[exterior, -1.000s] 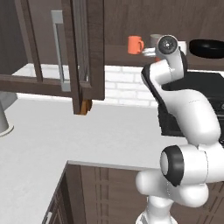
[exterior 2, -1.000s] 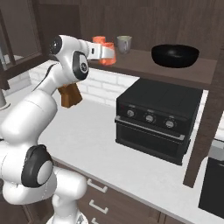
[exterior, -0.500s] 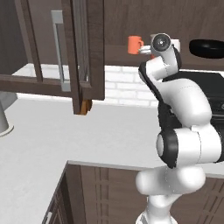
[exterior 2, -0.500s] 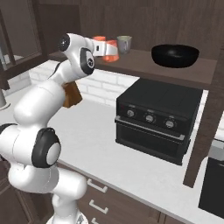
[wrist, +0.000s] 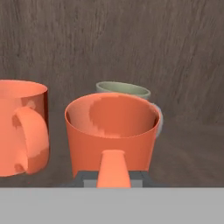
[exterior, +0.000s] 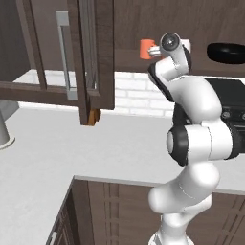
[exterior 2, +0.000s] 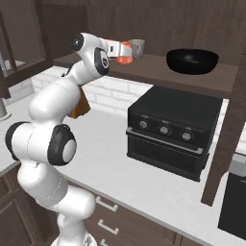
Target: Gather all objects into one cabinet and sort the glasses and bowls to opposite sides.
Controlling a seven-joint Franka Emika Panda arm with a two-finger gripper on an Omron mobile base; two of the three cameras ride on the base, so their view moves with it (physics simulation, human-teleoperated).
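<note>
One arm reaching up to shelf, gripper point(exterior 2: 120, 49) clamped on orange mug point(wrist: 112, 133) by its handle

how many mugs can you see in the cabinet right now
3. One orange mug sits right in front of the gripper, which is shut on its handle. A second orange mug stands beside it. A grey-green mug stands behind. Others may be hidden.
</note>
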